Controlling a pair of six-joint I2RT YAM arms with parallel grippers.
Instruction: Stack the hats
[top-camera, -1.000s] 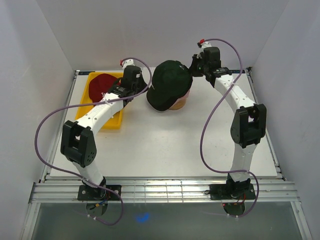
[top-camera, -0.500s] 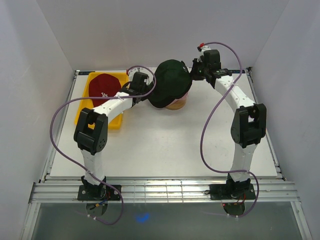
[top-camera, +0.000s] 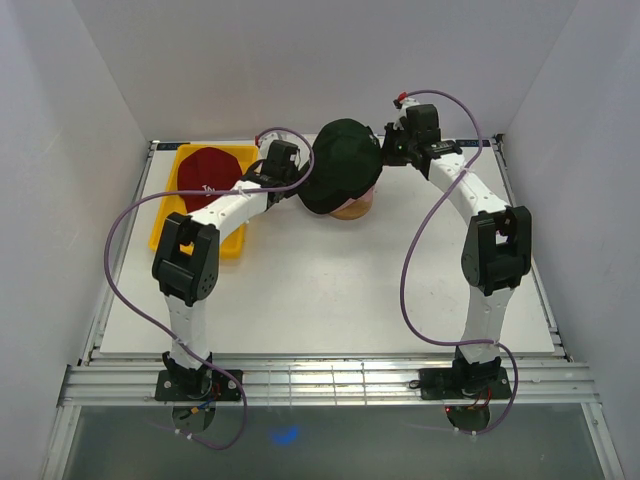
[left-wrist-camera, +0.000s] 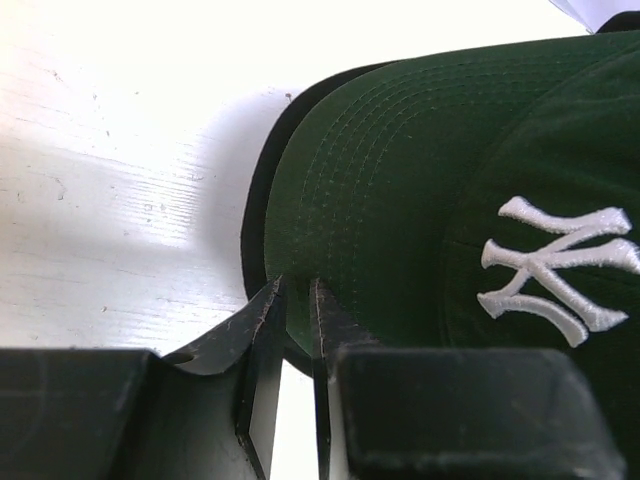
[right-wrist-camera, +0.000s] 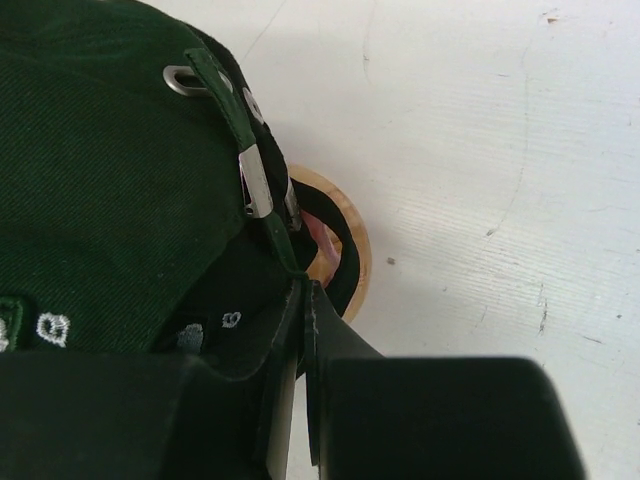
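Under dark green fabric baseball cap (top-camera: 343, 160), round wooden stand (top-camera: 352, 209) mostly hidden, only lower rim seen; black fabric cap (left-wrist-camera: 258, 200) hidden except thin brim edge. Behind left arm (top-camera: 232, 205), red fabric cap (top-camera: 205, 170) partly screened; white logo too small to be read. Green crown cut off at wrist-view edges.

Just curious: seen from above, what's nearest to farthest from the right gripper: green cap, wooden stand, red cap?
1. Green cap, pinched by the right gripper.
2. Wooden stand, beneath that cap.
3. Red cap, far left in the yellow tray.
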